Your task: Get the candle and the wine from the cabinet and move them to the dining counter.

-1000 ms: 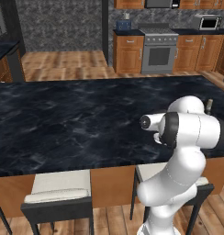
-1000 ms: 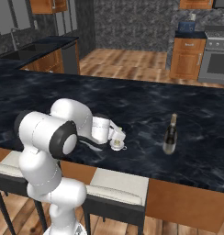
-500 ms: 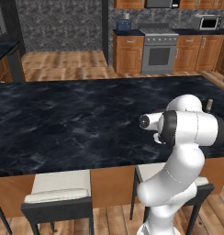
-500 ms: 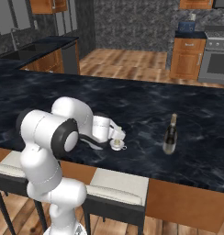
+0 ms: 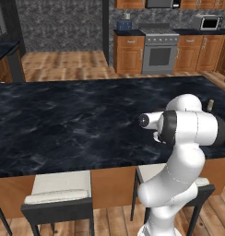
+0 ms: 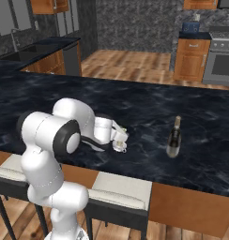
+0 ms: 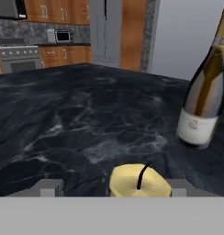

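The candle (image 7: pixel 139 181), squat and pale yellow with a black wick, stands on the black marble dining counter (image 6: pixel 149 101) near its front edge. My gripper (image 7: pixel 114 188) is open around it, and the left fingertip (image 7: pixel 49 187) stands clearly apart from it. In the right base view the gripper (image 6: pixel 121 139) lies low over the candle (image 6: pixel 119 147). The wine (image 6: pixel 174 138), a dark bottle with a pale label, stands upright to the right of it, close up as the wine (image 7: pixel 203 101) in the hand view. The top of the wine (image 5: pixel 210 105) peeks from behind my arm. The cabinet is out of view.
Cream-seated stools (image 6: pixel 118 187) (image 5: pixel 59 186) stand under the counter's near edge beside my base. A steel stove (image 5: pixel 159 53) and wooden lower cabinets (image 5: pixel 128 53) line the far wall beyond a wood floor. A second dark worktop (image 6: pixel 39 47) lies at the far left.
The gripper was shut on the candle and has now opened, leaving it on the counter. The arm has moved a little and the wine has not moved.
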Robot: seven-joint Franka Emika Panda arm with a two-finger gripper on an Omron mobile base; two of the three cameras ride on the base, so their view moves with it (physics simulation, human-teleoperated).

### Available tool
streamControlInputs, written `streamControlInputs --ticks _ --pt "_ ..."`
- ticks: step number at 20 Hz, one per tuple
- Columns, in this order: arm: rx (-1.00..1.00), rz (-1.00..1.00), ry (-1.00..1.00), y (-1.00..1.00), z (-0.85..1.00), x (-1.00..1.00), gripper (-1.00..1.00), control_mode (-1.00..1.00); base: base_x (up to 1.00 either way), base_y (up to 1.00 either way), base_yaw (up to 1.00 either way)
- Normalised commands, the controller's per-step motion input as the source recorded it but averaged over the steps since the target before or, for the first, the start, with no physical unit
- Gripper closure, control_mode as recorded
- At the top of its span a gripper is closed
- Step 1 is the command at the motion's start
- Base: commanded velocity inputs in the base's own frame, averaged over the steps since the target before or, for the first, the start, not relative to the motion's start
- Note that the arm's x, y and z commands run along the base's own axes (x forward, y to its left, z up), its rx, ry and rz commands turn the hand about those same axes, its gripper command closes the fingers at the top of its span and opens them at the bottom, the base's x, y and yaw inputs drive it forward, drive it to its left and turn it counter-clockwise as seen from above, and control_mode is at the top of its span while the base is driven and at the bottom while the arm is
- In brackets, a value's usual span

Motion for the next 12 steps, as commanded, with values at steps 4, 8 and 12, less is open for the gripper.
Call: streamControlInputs --ticks 4,8,12 --pt "0.0 -0.05 0.0 0.0 0.12 -0.12 -1.0 -1.0 0.0 0.0 0.0" --pt "0.0 -0.06 0.0 0.0 0.19 -0.12 -1.0 -1.0 0.0 0.0 0.0" --pt "-0.02 -0.08 0.0 0.0 0.37 -0.04 -1.0 -1.0 0.0 0.0 0.0"
